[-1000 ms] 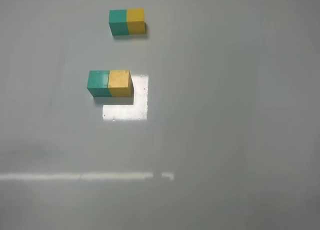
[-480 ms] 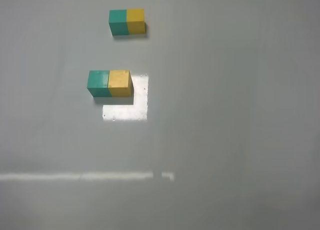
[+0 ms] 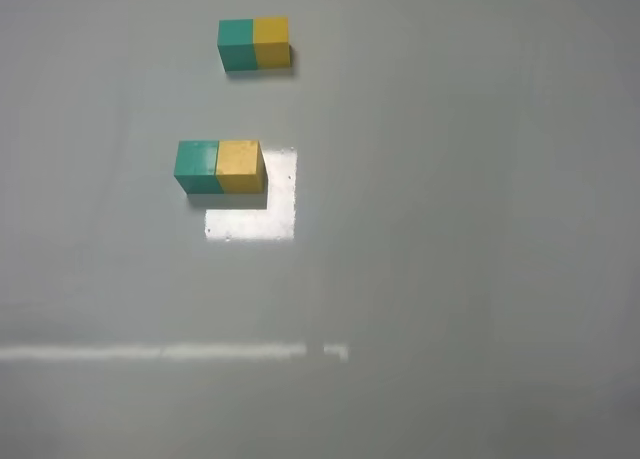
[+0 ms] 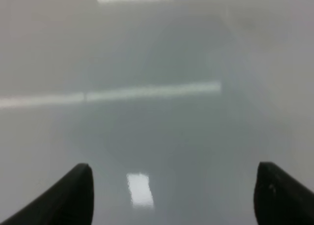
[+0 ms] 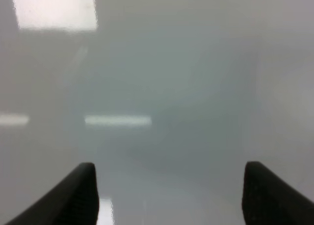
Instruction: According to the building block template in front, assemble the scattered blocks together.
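The building block template (image 3: pixel 254 44), a small teal-and-yellow bar, lies at the far side of the grey table. Nearer, the teal-green cube (image 3: pixel 197 165) and the yellow cube (image 3: pixel 240 165) sit side by side and touching, teal on the left, yellow on the right, in the same order as the template. Neither arm shows in the exterior high view. My left gripper (image 4: pixel 174 193) is open and empty over bare table. My right gripper (image 5: pixel 169 193) is open and empty over bare table. No block shows in either wrist view.
A bright light patch (image 3: pixel 262 214) lies on the table (image 3: pixel 450 229) just right of and in front of the joined cubes. A thin bright reflection stripe (image 3: pixel 170 352) crosses the near left part of the table.
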